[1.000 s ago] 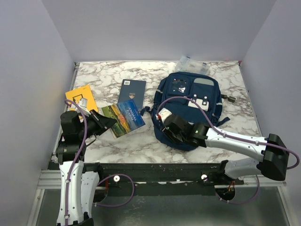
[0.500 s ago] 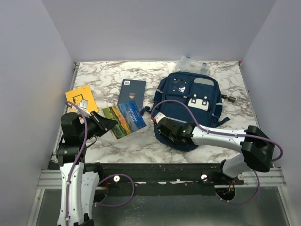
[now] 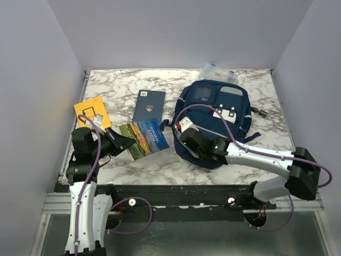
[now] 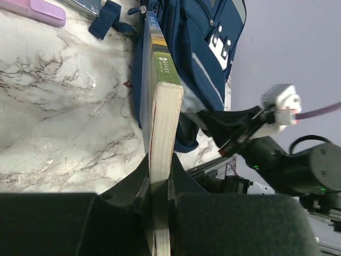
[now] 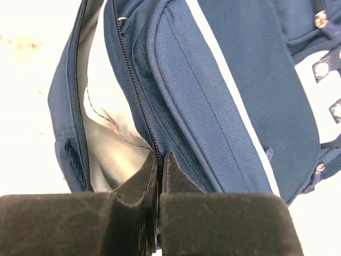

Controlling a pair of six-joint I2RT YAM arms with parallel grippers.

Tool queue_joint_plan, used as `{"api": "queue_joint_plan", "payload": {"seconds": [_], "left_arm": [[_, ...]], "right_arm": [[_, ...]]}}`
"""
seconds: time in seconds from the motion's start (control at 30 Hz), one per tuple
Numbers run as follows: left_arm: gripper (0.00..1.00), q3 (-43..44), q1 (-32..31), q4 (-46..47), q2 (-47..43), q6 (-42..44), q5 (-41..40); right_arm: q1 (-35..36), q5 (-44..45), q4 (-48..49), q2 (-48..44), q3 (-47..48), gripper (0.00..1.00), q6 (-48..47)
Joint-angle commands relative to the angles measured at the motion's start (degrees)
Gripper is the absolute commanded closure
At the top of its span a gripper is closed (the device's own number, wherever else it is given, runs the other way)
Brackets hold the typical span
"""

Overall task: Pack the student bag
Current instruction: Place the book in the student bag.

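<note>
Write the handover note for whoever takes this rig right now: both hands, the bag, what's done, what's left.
Left hand: shut on the landscape-cover book, left of the bag.
Right hand: shut on the student bag, pinching its zipper edge; main compartment gapes open.
Done: bag opened, book gripped.
Left: book goes in; dark blue book and yellow booklet lie on the table, unpacked.

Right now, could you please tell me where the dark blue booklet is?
In the top view, the dark blue booklet lies flat on the marble table, left of the navy backpack and just beyond the colourful paperback in the left gripper.
</note>
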Motion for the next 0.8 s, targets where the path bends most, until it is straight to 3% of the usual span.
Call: {"api": "queue_joint_plan", "payload": {"seconds": [0.0, 0.3, 0.47, 0.77], "left_arm": [[1.0, -0.1, 0.13, 5.4, -1.23, -2.68, 4.89], [1.0, -3.43, 0.13, 14.19, 0.5, -11.48, 11.78], [1.0, -10.38, -1.54, 26.17, -2.97, -23.67, 12.72], [1.0, -14.15, -18.17, 30.76, -5.45, -35.42, -3.64]], "right_arm": [[-0.39, 6.46, 2.24, -6.57, 4.33, 1.0, 2.85], [-0.41, 11.23, 6.42, -12.36, 10.24, 0.99, 5.5], [-0.49, 12.65, 7.82, -12.59, 13.12, 0.99, 6.58], [-0.54, 12.26, 8.66, -11.8, 15.34, 1.0, 8.08]]}}
